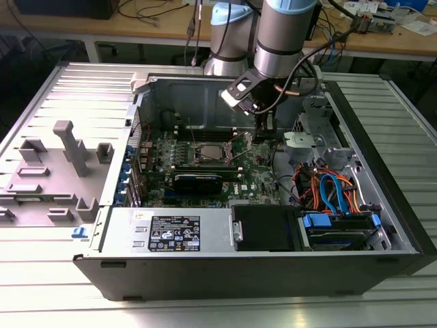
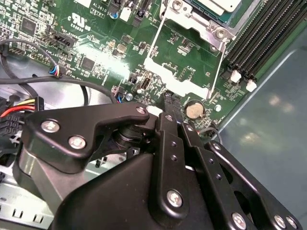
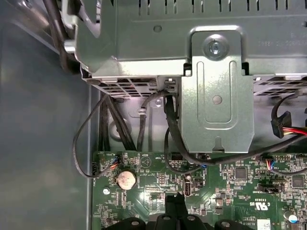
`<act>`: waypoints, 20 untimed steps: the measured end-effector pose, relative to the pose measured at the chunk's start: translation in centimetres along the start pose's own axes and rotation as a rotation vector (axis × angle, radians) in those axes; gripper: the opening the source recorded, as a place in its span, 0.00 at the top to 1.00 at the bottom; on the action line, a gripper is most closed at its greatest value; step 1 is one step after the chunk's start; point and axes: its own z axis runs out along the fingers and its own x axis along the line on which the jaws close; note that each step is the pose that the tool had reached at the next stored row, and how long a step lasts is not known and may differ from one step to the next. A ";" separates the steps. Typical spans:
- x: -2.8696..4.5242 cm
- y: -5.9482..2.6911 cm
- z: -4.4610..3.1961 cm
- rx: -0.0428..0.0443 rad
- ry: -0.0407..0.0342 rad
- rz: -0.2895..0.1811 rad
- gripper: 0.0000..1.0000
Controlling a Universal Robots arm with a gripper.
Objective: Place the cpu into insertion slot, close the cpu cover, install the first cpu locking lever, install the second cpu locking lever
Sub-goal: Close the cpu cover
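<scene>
Gripper [image 2: 167, 97] clenched, empty, at slot's [image 1: 208, 153] 3 o'clock in exterior view. We fear it snagging lever [image 2: 217, 66] or scraping board [image 2: 96, 43].

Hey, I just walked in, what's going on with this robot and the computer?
A robot arm is reaching into an open computer case. Its gripper is shut and empty, low over the green circuit board, a little way from the processor socket. A silver-topped chip appears to be sitting in that socket already.
</scene>
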 end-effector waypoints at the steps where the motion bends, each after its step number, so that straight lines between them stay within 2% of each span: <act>1: 0.00 0.00 0.16 0.0010 0.0001 0.000 0.89; 11: -0.01 -0.52 0.30 0.0032 0.0002 -0.001 0.89; 20: -0.01 -0.63 0.30 0.0035 0.0004 -0.001 0.89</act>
